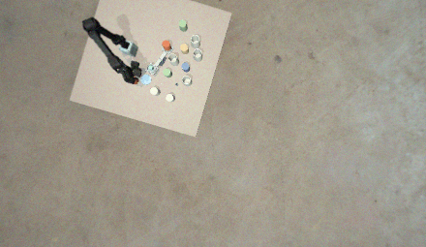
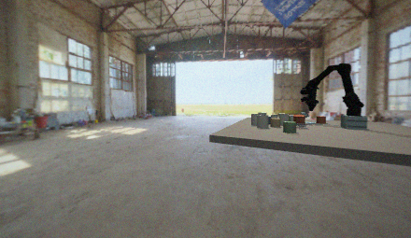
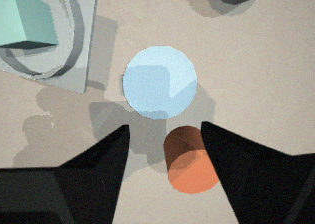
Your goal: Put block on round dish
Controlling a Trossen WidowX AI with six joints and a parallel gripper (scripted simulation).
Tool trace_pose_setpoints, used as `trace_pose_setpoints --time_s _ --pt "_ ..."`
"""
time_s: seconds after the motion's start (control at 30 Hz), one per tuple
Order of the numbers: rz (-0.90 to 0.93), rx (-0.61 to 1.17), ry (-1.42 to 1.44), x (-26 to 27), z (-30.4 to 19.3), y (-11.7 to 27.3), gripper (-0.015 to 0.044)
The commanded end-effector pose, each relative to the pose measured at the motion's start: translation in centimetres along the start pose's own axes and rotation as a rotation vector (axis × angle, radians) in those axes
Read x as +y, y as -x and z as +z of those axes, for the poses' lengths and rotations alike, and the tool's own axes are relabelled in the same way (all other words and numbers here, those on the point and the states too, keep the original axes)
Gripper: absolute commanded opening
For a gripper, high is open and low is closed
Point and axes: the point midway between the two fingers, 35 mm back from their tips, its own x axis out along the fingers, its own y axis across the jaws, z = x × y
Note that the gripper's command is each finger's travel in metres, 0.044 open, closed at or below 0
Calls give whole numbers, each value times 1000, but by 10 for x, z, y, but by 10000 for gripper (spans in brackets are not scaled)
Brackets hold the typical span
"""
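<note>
The black arm [image 2: 333, 80] is arching up from its base and bending down at the elbow, with the wrist pointing toward the tabletop [image 1: 111, 88]. The tool [image 3: 163, 132] is facing straight down, its two dark fingers standing partly apart, and it is gripping nothing between them.

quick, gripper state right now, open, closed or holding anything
gripper: partly open, holding nothing; the orange cup shows between the fingers but lower down, not gripped
</note>
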Motion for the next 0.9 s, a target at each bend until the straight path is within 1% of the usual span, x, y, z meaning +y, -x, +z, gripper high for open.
trace_pose_setpoints --time_s 0.0,0.87 --pt "-1 5 -131 7 8 2 260" --pt "-4 35 -1033 67 59 11 260"
